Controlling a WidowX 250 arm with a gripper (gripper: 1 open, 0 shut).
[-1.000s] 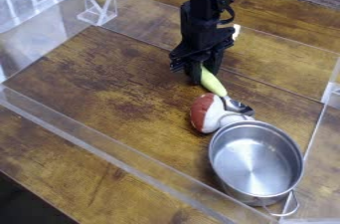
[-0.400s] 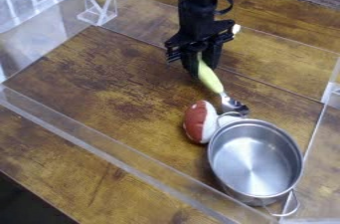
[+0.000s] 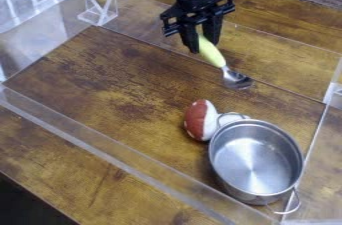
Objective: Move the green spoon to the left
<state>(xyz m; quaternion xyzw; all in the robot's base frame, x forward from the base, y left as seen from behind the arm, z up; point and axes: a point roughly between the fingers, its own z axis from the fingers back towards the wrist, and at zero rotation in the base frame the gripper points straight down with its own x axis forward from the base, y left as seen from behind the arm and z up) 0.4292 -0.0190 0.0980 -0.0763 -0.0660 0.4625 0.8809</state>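
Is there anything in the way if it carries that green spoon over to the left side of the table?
Nothing visible. The gripper has its jaws shut on the green spoon, which hangs tilted. To its left lies only bare wood. The pot and red-and-white object sit nearer the camera, off that path.

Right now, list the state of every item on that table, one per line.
Pincer: shut on the spoon's handle, pointing down.
Green spoon: held by its handle, tilted, with the metal bowl at the low end, just above or on the wood; contact is unclear.
Red-and-white rounded object: resting on the table, against the pot's rim.
Steel pot: upright, empty, no lid.
Clear stand: upright at the back left.
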